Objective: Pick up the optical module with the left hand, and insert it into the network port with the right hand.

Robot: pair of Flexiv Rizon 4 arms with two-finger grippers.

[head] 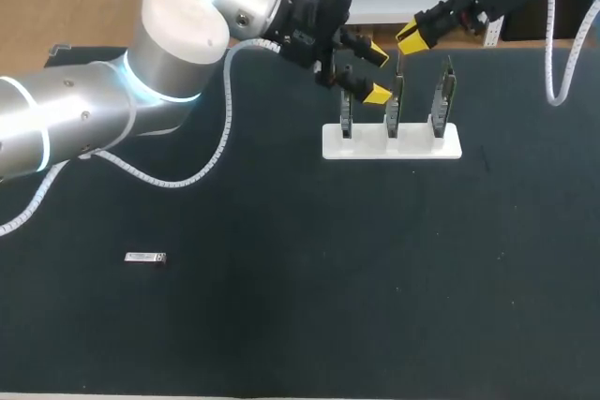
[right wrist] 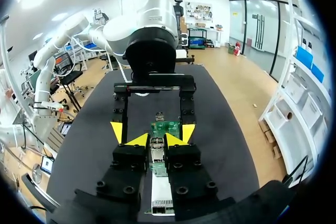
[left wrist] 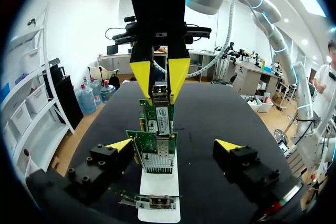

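Observation:
My right gripper point(head: 412, 37) hangs over the white stand point(head: 392, 144) of three upright network cards, shut on a small silver optical module point(right wrist: 156, 148). In the left wrist view that module point(left wrist: 160, 95) sits between the right gripper's yellow tips, just above a green card point(left wrist: 157, 119); which port it faces I cannot tell. My left gripper point(head: 375, 73) hovers open at the stand's left end, holding nothing, and in its own view a card point(left wrist: 155, 153) stands between its spread fingers point(left wrist: 121, 144). A second silver module point(head: 145, 258) lies on the mat at the near left.
The two grippers face each other along the row of cards, a short gap apart. The left arm point(head: 112, 100) and its white cable point(head: 220, 142) stretch across the mat's left half. The dark mat point(head: 375, 288) covers the table.

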